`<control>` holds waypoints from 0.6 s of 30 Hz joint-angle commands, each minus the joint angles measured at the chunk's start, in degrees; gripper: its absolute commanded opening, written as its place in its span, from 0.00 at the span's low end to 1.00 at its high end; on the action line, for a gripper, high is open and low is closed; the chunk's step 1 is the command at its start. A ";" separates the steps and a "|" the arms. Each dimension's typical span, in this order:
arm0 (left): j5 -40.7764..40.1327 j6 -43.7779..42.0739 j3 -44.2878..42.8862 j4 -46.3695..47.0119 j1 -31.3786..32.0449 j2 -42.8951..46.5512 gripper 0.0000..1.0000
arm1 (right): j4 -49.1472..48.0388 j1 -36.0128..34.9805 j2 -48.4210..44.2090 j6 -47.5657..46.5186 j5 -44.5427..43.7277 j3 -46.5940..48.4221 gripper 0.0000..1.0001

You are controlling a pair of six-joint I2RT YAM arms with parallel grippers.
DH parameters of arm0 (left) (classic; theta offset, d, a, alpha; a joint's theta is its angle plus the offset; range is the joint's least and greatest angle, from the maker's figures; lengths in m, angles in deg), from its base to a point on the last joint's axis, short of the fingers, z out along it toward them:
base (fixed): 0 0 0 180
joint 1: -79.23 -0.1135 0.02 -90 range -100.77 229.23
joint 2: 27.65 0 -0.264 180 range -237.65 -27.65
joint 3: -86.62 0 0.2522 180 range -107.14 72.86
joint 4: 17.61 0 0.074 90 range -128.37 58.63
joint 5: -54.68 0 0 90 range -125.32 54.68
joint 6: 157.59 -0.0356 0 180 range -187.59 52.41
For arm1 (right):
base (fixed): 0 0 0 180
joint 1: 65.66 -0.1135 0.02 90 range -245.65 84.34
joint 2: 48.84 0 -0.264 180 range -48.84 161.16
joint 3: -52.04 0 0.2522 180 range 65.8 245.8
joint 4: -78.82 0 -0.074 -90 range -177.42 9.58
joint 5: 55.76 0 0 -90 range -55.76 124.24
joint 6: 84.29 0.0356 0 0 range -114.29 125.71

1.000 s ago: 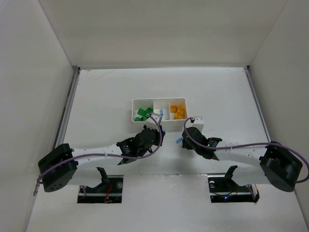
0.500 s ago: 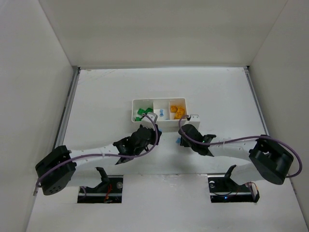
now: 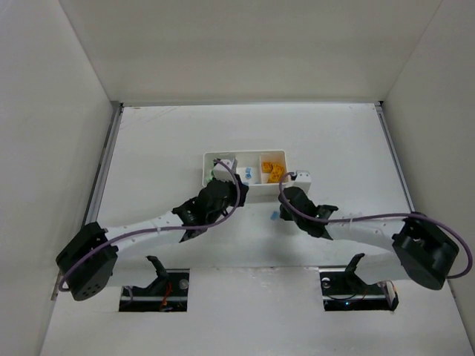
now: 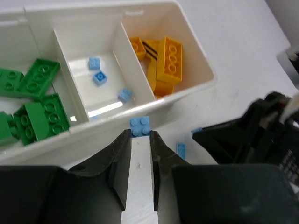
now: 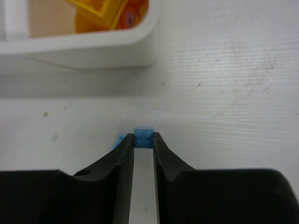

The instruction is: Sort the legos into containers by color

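The white three-compartment tray [image 3: 286, 167] holds green legos [image 4: 37, 100] on the left, tiny light blue ones [image 4: 99, 77] in the middle and yellow-orange ones [image 4: 166, 60] on the right. My left gripper [image 4: 140, 135] is shut on a light blue lego [image 4: 140, 126], held at the tray's near wall [image 4: 93, 137] in front of the middle compartment. My right gripper [image 5: 144, 142] is shut on another light blue lego [image 5: 144, 136], low over the table just in front of the tray's right corner [image 5: 117, 51]. In the top view the left gripper [image 3: 236, 187] and right gripper [image 3: 279, 213] sit close together.
One loose light blue lego lies on the table between the two grippers, just beside my right gripper's left finger. The right gripper's black body [image 4: 252, 135] is close to the right of my left gripper. White walls enclose the table.
My left gripper has moved up and left to the tray's near wall, carrying its blue lego. My right gripper has stayed near the blue legos in front of the tray, shifting only slightly.
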 commanded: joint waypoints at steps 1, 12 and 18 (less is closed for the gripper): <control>0.51 0.96 -5.97 2.12 -2.52 -3.33 0.17 | -1.93 0.21 -7.43 -0.42 -2.66 -0.36 0.22; 2.09 0.69 -19.51 1.33 -8.76 -21.27 0.23 | -4.12 -1.28 -16.60 -4.54 -1.17 2.87 0.22; 1.30 0.08 -18.65 0.62 -9.64 -19.00 0.40 | -8.52 -0.84 -10.45 -8.06 1.37 8.85 0.22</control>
